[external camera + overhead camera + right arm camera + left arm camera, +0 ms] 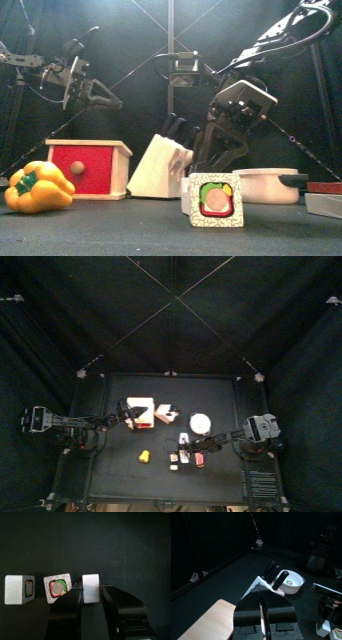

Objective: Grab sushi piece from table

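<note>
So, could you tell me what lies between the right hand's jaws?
A white sushi piece sits between the right hand jaws, shown in the right wrist view; two more pieces lie beside it.
</note>
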`<state>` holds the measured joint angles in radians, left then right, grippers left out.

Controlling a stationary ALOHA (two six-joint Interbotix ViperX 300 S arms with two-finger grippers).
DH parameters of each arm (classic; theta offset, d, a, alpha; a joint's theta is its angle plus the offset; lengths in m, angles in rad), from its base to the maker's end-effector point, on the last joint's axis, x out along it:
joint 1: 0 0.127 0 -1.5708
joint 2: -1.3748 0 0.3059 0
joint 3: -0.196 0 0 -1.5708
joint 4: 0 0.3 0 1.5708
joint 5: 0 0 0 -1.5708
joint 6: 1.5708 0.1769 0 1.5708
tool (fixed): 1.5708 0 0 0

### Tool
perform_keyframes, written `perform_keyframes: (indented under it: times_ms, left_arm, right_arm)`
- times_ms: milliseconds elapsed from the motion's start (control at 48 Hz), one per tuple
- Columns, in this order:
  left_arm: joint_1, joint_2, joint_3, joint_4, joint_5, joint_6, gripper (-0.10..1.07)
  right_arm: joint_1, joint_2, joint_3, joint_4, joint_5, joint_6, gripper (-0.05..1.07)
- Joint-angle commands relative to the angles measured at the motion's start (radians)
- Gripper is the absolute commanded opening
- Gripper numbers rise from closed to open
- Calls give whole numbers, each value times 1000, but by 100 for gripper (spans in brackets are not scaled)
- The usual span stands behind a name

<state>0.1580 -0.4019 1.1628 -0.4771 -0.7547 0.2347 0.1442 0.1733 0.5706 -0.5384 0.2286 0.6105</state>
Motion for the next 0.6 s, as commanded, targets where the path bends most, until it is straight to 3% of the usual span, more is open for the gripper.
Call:
perform_keyframes:
  times_ms: [0, 583]
  left_arm:
    - [0, -3, -9, 3, -3, 2, 22]
    - [0, -5, -9, 3, -3, 2, 22]
  right_arm:
    - [-2, -18, -20, -2, 3, 2, 45]
    - [-2, -28, -20, -2, 5, 0, 41]
